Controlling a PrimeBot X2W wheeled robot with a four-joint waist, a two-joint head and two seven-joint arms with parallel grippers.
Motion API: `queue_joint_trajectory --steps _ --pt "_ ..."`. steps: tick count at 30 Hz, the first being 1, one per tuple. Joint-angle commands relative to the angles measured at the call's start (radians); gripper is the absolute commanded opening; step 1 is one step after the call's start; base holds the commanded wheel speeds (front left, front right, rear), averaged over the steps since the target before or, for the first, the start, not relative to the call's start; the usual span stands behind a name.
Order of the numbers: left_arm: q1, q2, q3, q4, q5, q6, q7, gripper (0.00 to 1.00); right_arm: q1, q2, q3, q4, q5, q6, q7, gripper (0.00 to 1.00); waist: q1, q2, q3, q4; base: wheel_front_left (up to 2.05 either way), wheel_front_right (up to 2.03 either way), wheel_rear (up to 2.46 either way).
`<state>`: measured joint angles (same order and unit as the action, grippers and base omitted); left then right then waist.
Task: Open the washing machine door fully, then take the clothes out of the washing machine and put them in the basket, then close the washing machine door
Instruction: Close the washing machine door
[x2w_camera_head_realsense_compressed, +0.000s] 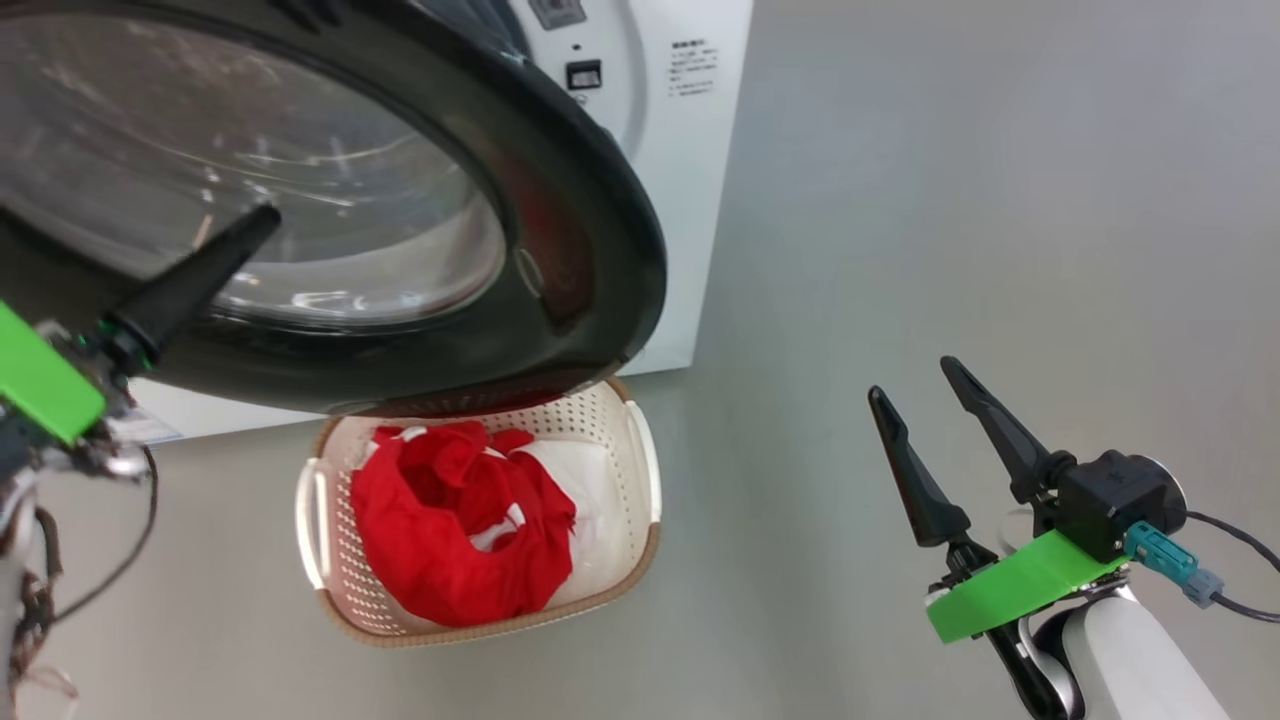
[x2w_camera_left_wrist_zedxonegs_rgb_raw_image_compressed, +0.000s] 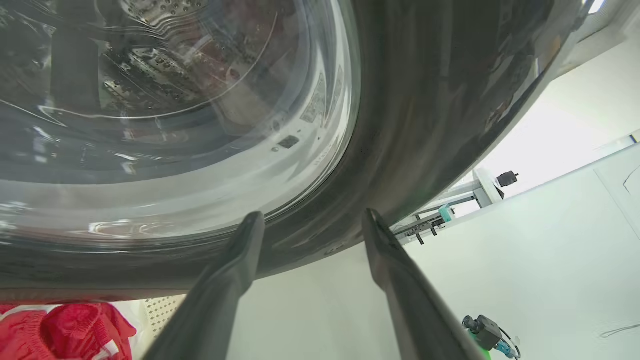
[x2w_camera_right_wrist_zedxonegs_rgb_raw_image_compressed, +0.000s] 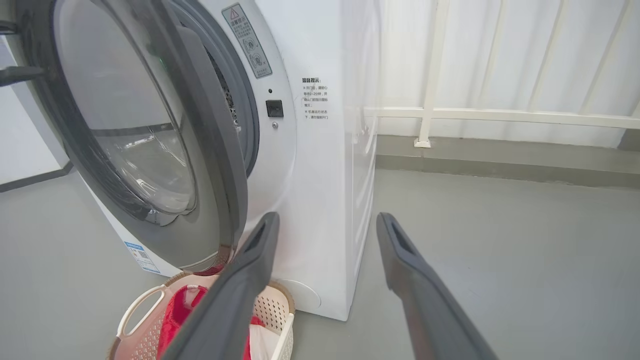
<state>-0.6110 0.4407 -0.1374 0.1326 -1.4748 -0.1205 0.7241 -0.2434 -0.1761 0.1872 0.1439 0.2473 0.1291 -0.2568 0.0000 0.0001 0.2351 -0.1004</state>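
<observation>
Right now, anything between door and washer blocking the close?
Nothing visible in the gap between the washing machine door and the washing machine. The basket, holding the clothes, sits just below the door's rim.

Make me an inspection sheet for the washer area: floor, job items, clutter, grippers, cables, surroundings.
Surface: grey floor, smooth.
Job's things: door partly open, overhanging the basket; red clothes in the basket; white washer.
Clutter: nothing seen.
Grippers: left gripper open, tips at the door rim; right gripper open, holding nothing.
Cables: black cable at the right wrist; loose wires at the left wrist.
Surroundings: white railing beside the washer.
</observation>
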Motion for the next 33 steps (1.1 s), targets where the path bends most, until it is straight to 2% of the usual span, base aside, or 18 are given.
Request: queue_joint_trajectory --steps 1,18,33 --pt "0.017 0.056 0.036 -0.04 -0.005 -0.01 -0.025 1.0 0.022 -0.009 0.026 -0.019 -0.002 0.002 -0.005 1.0 0.0 -0.0001 -0.03 0.032 0.0 0.0 0.0" --pt "0.335 0.035 0.01 -0.07 0.025 -0.01 -0.318 1.0 0.078 -0.028 0.023 -0.01 0.011 0.002 -0.005 1.0 0.0 -0.0001 -0.09 0.102 0.0 0.0 0.0" --pt "0.529 0.008 -0.068 -0.045 0.052 -0.01 -0.62 1.0 0.138 -0.046 -0.012 -0.008 0.017 0.002 -0.005 1.0 0.0 -0.0001 -0.119 0.096 0.0 0.0 0.0"
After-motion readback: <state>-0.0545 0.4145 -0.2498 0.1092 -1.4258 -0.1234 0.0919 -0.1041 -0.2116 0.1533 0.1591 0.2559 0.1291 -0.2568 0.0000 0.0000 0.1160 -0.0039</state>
